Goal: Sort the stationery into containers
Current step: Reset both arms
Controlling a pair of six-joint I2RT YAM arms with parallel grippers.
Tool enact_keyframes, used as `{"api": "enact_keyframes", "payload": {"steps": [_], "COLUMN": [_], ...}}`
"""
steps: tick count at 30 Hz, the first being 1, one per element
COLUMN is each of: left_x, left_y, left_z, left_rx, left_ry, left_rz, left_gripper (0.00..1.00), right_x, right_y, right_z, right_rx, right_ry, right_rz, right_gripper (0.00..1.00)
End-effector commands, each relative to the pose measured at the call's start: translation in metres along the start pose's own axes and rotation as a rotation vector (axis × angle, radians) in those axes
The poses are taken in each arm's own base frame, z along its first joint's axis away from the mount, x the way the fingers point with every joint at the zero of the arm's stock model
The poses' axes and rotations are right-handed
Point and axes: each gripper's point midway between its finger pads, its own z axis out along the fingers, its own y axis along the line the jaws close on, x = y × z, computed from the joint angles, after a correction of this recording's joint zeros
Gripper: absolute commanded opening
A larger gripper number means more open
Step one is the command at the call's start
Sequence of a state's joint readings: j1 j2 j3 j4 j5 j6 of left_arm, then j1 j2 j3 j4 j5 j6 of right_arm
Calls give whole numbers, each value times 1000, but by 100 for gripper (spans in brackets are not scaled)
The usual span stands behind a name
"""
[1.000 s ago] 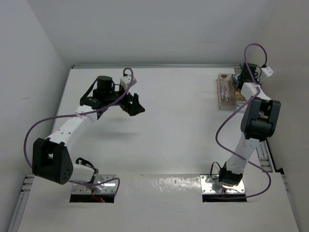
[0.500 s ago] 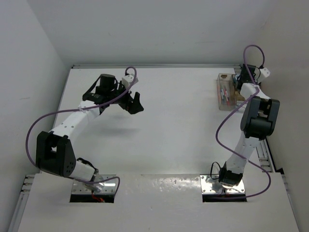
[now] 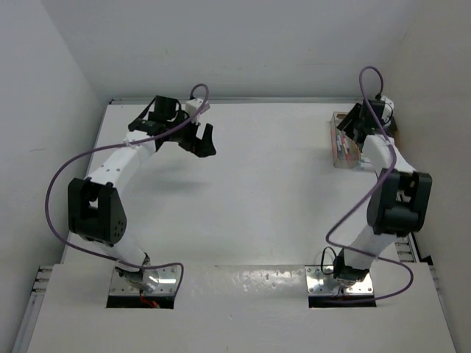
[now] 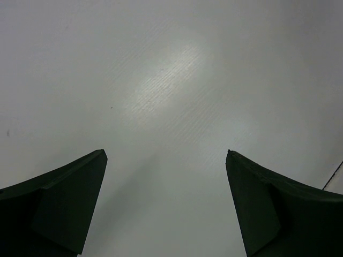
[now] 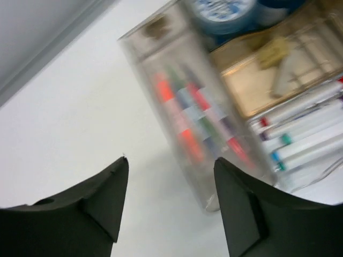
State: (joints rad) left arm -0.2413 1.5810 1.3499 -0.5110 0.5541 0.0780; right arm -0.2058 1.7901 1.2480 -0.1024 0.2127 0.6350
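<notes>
The left arm point(image 3: 118, 165) is rising from its base at the near edge and bending at the elbow. It is reaching to the far left part of the table point(image 3: 257, 198). Its wrist is turning the left claw point(image 3: 200, 140) toward the right and downward. In the left wrist view this left claw point(image 4: 166, 152) is hanging over the bare white table point(image 4: 171, 80). Its two dark fingers are standing wide apart with nothing between them.

The right arm point(image 3: 386, 158) is stretching almost straight toward the far right corner. The right claw point(image 3: 353, 123) is hovering above the boxes there. In the right wrist view the right claw point(image 5: 170, 158) is spread apart and gripping nothing.

Just behind its fingers, the clear box point(image 5: 161, 69) is holding several coloured pens point(image 5: 185, 115) lying lengthwise. The tan box point(image 5: 252, 80) is touching its side. More white pens point(image 5: 308, 128) are lying close together at the right edge, but the blur is hiding which compartment holds them. A blue roll point(image 5: 225, 8) is sitting at the top.
</notes>
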Motion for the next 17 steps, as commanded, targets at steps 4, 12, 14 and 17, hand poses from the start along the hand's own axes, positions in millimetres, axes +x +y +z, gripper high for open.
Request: {"api": "enact_keyframes", "payload": {"steps": [4, 12, 14, 17], "left_x": [28, 42, 53, 59], "left_y": [40, 67, 74, 82], "left_z": [-17, -58, -64, -87], "left_rx": [-53, -232, -273, -341], "left_ry": [74, -8, -19, -57], "left_rz": [-138, -149, -162, -153], "left_gripper": [100, 100, 100, 100], "right_x": [17, 102, 110, 110], "right_y": [77, 51, 42, 35], "right_z": [-125, -189, -196, -202], "right_rx": [-447, -564, -551, -546], "right_ry": [81, 245, 228, 198], "right_rz": [-329, -437, -467, -485], "right_gripper": [89, 99, 99, 99]}}
